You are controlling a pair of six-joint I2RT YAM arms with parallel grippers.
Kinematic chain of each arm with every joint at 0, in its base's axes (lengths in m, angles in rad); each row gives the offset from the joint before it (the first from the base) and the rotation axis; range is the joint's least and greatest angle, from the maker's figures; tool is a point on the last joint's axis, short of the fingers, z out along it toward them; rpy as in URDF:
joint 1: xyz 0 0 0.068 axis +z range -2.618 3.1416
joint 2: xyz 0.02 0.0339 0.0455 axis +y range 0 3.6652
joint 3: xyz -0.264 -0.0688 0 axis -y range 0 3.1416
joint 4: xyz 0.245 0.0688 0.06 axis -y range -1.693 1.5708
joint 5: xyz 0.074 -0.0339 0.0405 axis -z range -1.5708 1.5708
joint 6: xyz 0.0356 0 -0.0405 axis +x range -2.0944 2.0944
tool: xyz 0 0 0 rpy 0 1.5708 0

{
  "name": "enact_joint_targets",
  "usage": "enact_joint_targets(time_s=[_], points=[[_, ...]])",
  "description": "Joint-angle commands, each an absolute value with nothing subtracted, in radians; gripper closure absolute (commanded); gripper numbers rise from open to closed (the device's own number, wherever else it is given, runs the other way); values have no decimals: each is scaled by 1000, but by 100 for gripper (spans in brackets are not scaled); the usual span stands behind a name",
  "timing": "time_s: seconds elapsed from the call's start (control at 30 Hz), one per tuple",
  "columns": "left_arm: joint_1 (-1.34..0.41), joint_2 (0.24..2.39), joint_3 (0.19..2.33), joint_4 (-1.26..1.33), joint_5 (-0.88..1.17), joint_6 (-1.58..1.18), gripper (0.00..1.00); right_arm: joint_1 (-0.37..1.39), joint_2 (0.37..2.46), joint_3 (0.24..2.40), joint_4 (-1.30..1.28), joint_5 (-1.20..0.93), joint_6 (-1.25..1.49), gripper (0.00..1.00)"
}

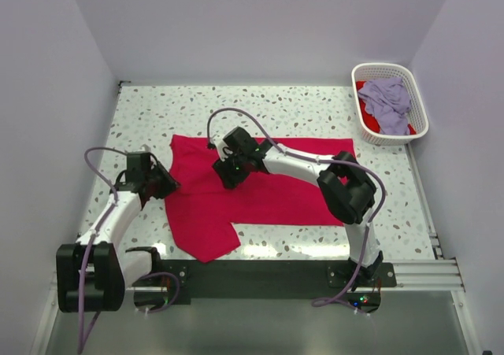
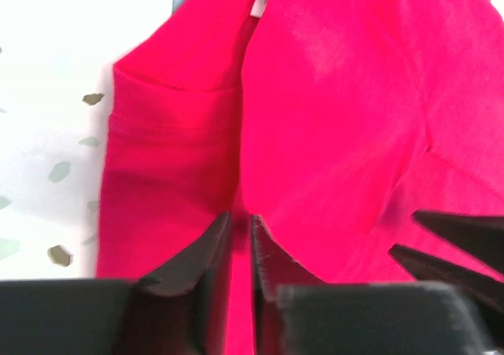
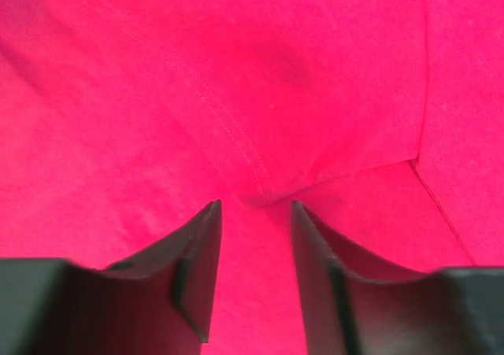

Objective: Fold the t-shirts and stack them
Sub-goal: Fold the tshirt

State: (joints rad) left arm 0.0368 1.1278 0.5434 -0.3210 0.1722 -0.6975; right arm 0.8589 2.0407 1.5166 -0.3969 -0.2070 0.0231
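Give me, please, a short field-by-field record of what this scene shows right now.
surface: speckled table
shirt in work: red t-shirt, lying flat mid-table, one layer lapped over another
left claw: over the shirt's left edge, fingers narrowly apart
right claw: over the shirt's middle, fingers apart, nothing held
container: white basket, far right corner
in container: lavender t-shirt, crumpled, over some red cloth
stack: none visible yet

Wht arms (image 1: 293, 163), blk joints (image 1: 346, 188), purple cables (image 1: 244, 112)
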Motion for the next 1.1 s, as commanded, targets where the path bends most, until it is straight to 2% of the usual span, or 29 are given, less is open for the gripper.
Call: enact_joint_targets(time_s=[0.0,0.03,0.07,0.1,0.17,0.27,0.4,0.43,0.67,0.83,0.97,1.07], points=[[34,1062,551,-365,140,-701,72,851,1942,1497,-405,-125,34,45],[35,1051,560,-368,135,-698,66,842,1921,1490,-405,-101,40,41],[37,1045,572,-373,123,-690,56,815,1898,1479,-405,-77,46,38],[38,1048,609,-376,104,-684,52,793,1872,1453,-399,-54,61,34],[48,1072,658,-374,80,-660,43,715,1809,1422,-390,-3,81,33],[80,1184,761,-342,80,-635,35,587,1757,1361,-390,69,118,34],[97,1435,915,-247,152,-624,34,439,1735,1298,-377,117,165,35],[97,1475,943,-235,169,-623,35,384,1735,1293,-373,118,175,35],[97,1780,1164,-218,206,-618,59,213,1779,1258,-307,78,255,39],[97,1874,1233,-218,163,-604,69,149,1833,1246,-247,54,290,42],[100,1936,1250,-232,124,-597,87,115,1888,1256,-239,41,310,43],[115,1962,1250,-250,89,-600,92,88,1920,1252,-232,58,333,43]])
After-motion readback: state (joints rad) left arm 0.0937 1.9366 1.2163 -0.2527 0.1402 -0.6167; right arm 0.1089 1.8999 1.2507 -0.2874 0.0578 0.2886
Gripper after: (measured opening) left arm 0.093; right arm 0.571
